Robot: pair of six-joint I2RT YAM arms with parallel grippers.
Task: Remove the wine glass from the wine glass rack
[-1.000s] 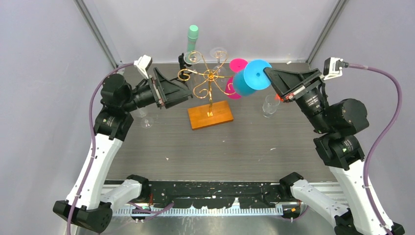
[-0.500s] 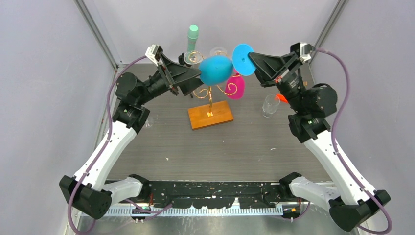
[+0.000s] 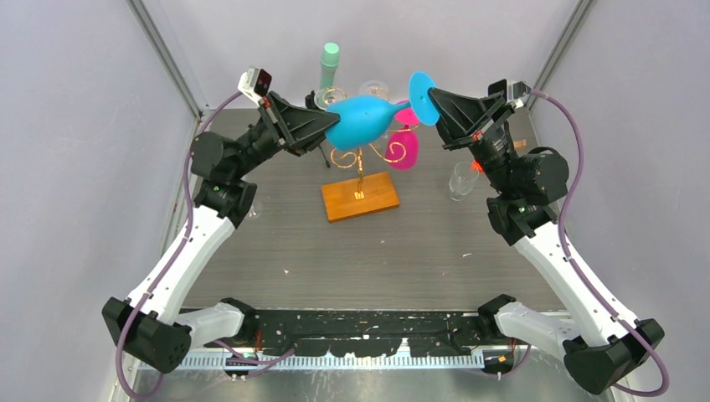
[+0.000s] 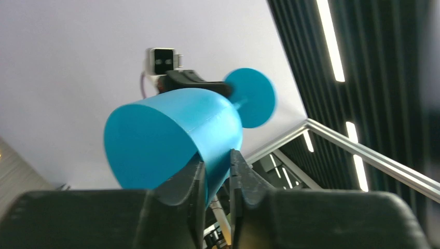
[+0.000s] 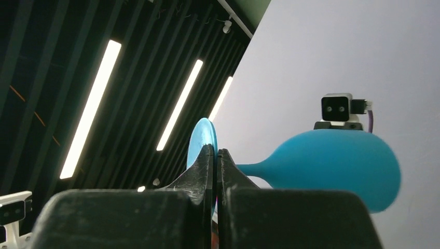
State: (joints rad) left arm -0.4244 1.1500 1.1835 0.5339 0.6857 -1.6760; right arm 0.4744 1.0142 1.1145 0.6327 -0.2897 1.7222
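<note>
The left gripper (image 3: 329,128) is clenched on the bowl wall of the blue wine glass (image 3: 360,120) at its rim. The glass lies sideways in the air, bowl to the left and foot to the right, over the wine glass rack (image 3: 360,159), which stands far-centre on the table (image 3: 419,251) with a pink glass (image 3: 403,152) at its right side. The right gripper (image 3: 430,106) is pinched shut on the glass's round foot.

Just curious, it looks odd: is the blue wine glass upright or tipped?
Tipped on its side: the blue wine glass hangs in mid-air, the right gripper pinching its foot, the left gripper its bowl's rim.
</note>
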